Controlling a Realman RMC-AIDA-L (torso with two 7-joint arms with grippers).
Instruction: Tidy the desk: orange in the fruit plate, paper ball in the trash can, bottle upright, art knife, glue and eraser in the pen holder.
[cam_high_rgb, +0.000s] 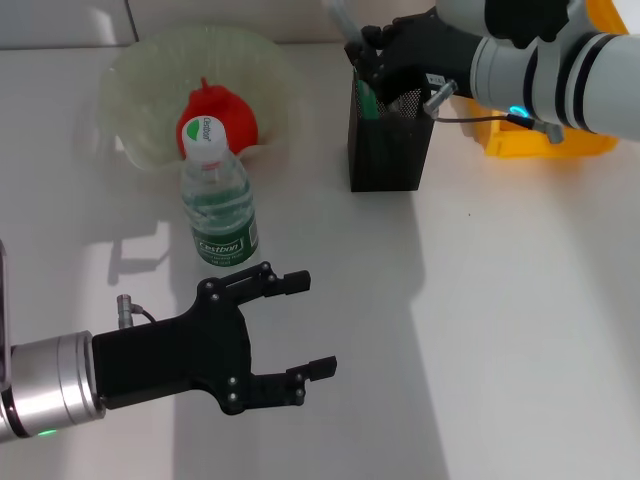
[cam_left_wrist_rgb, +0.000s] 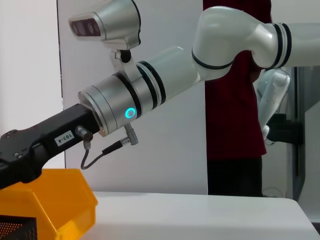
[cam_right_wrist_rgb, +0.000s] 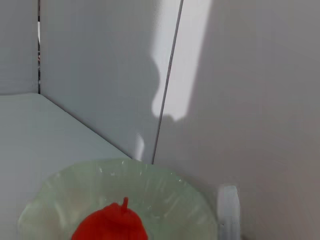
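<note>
Right tool (cam_high_rgb: 368, 52) over the pen holder (cam_high_rgb: 388, 140), nearly closed. Left tool (cam_high_rgb: 305, 325) released, low over the tabletop (cam_high_rgb: 520, 300) near the upright bottle (cam_high_rgb: 217, 200). Orange (cam_high_rgb: 222, 115) sits in the fruit plate (cam_high_rgb: 140, 90); trash can (cam_high_rgb: 545, 135) behind the right arm.

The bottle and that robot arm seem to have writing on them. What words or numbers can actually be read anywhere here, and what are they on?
"103-4": on a small white sticker on the right gripper, seen from the left wrist.
Bottle cap: green print, "Cestbon".
Bottle's green label: white brand word, "Cestbon".
The left gripper shows no writing.
</note>
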